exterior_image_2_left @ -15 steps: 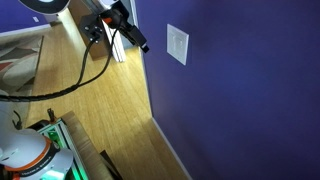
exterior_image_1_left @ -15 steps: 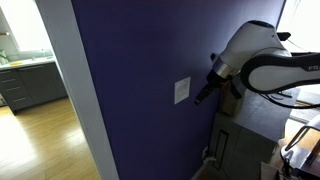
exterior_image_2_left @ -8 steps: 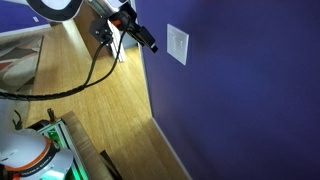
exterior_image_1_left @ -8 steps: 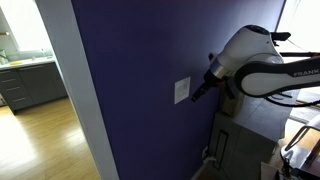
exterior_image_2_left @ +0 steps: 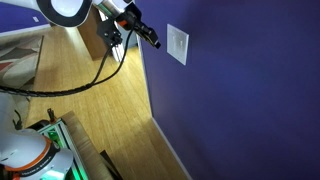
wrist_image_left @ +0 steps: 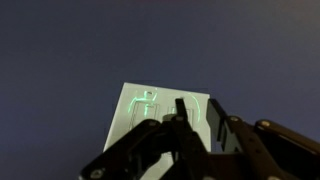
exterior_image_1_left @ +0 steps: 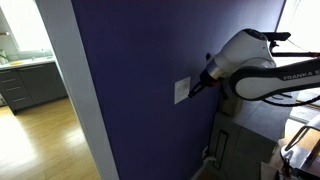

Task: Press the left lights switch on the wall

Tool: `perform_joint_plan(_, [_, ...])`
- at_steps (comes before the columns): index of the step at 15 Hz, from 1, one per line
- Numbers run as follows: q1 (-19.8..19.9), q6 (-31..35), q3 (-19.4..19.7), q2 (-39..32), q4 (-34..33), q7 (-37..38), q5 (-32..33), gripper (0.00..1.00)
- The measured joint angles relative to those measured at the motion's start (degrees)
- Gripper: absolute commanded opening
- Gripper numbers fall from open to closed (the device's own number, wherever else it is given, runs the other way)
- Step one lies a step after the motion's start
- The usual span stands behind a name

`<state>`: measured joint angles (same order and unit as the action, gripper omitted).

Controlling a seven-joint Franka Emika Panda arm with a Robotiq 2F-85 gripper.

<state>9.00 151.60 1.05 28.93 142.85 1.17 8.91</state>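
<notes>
A white switch plate [exterior_image_1_left: 182,91] [exterior_image_2_left: 177,44] is set in the dark blue-purple wall [exterior_image_1_left: 140,60] [exterior_image_2_left: 250,90]. The left lights switch [exterior_image_1_left: 179,91] is its left-hand rocker. My gripper [exterior_image_1_left: 194,92] [exterior_image_2_left: 156,44] points at the plate with its fingertips close to it; touch cannot be made out. In the wrist view the plate [wrist_image_left: 140,115] fills the lower middle, with faint green outlines on its rockers. There my gripper [wrist_image_left: 198,108] shows two dark fingers [wrist_image_left: 216,120] a narrow gap apart, in front of the plate's right part, with nothing between them.
White vertical trim [exterior_image_1_left: 70,90] edges the wall, with a kitchen and grey cabinets [exterior_image_1_left: 28,85] beyond. A wooden floor [exterior_image_2_left: 110,110] lies below. A black cable [exterior_image_2_left: 88,78] hangs from the arm. A box-like stand [exterior_image_1_left: 240,145] sits under the arm.
The gripper has moved toward the switch plate, from well short of it to right at it. Its fingers have drawn closer together.
</notes>
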Motion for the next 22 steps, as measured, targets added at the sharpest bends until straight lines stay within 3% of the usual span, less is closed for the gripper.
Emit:
perform_joint_plan(12, [3.14,4.77,-1.24,-1.48,-0.22,1.28,1.46,0.0])
perform_joint_plan(22, [3.44,8.82,-1.31,-4.1,-1.27,2.03,1.46,0.0])
